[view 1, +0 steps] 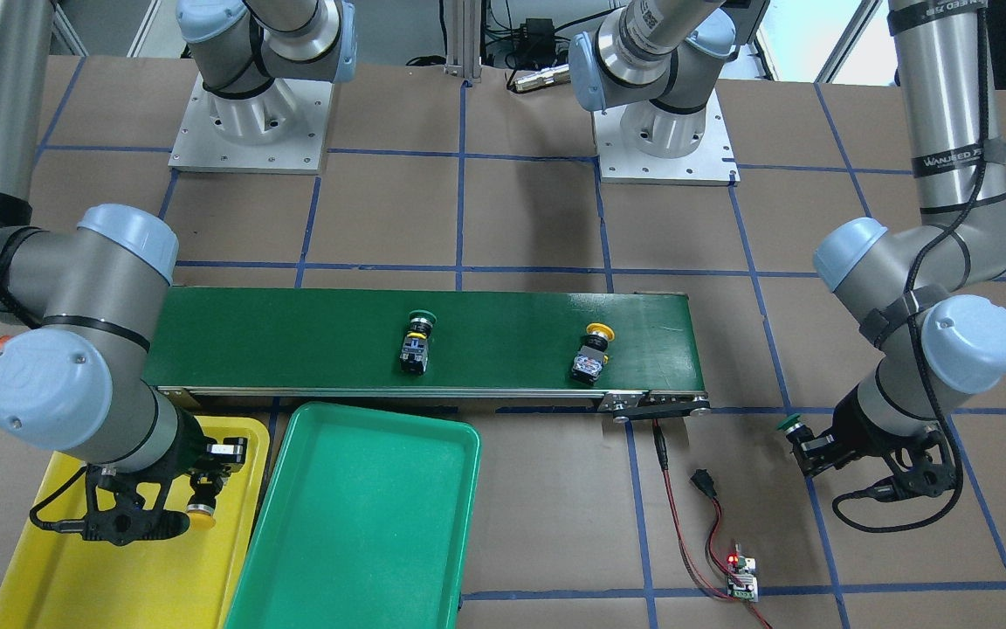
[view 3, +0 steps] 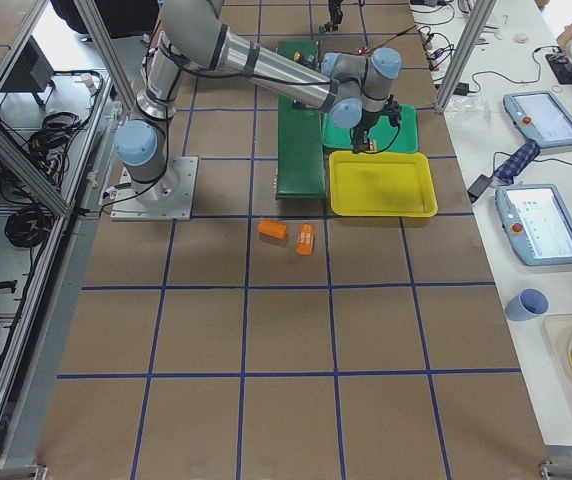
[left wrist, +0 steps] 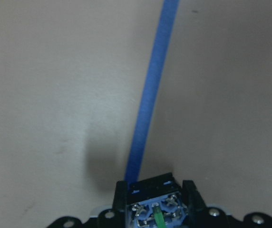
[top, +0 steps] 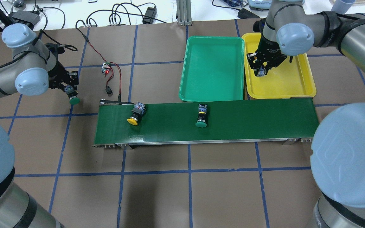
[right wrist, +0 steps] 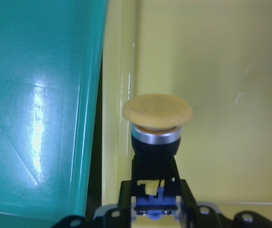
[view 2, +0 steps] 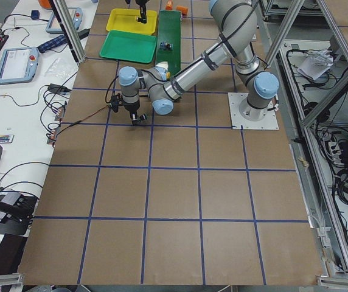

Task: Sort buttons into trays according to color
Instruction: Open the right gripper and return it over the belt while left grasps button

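My left gripper is shut on a green-capped button and holds it over the brown table, left of the belt's end. Its contact block shows between the fingers in the left wrist view. My right gripper is shut on a yellow-capped button and holds it over the yellow tray, near the edge next to the green tray. A yellow-capped button and a green-capped button lie on their sides on the belt.
The long dark-green conveyor belt runs across the table in front of both trays. A small circuit board with red and black wires lies near my left gripper. Two orange cylinders lie on the table beyond the belt's right end.
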Tool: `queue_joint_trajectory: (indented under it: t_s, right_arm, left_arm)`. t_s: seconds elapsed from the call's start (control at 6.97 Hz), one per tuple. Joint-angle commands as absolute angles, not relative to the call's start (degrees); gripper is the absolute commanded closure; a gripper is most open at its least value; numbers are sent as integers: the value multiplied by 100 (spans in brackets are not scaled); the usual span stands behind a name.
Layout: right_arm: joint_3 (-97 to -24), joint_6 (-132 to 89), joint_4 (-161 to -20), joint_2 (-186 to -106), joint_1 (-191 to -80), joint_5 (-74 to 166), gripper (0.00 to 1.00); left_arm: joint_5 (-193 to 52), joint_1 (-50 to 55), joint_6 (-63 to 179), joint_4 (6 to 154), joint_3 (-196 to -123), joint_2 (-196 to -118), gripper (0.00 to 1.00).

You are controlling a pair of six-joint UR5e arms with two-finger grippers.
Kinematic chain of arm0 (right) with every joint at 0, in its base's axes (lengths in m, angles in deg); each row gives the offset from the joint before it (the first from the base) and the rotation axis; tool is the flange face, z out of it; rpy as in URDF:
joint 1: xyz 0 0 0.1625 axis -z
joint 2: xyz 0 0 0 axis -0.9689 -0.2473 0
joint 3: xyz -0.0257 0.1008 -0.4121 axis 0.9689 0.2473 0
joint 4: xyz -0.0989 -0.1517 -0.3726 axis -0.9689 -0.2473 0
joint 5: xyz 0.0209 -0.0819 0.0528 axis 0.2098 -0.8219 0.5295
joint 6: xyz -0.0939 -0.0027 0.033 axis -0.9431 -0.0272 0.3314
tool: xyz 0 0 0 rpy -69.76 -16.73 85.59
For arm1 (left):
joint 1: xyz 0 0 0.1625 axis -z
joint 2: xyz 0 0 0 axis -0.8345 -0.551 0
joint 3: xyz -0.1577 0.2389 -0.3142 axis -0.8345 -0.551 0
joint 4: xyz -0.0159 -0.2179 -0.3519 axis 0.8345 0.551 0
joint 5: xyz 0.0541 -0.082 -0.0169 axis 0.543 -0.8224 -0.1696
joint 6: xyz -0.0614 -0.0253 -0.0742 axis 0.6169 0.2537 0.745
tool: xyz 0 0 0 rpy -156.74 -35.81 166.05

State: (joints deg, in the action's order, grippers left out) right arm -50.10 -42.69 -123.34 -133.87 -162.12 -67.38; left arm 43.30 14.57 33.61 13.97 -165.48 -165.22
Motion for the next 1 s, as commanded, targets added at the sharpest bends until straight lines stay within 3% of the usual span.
queue_joint_trajectory:
  t_s: [0.0,0.14,0.57,0.86]
  right_arm:
    - [-4919,-4206,-12302,-13235,-16199,-6727,6]
    - [-4919,-4205,-12284,-13244,-16199,-6736,0]
    - [-5067,-4205,-11514,-13864,-16251,-6744,0]
    - [-6231,-4214,-11510,-14829,-16252,-6718,0]
  left_arm:
    - [4318,1716,3006,1947,-16503,-15896,100]
    - [4318,1996,2684,2237,-16582,-15641,100]
    - [4010,2306,2068,2557,-17230,-15235,100]
    - [4001,2324,1811,2522,-17671,-15006,100]
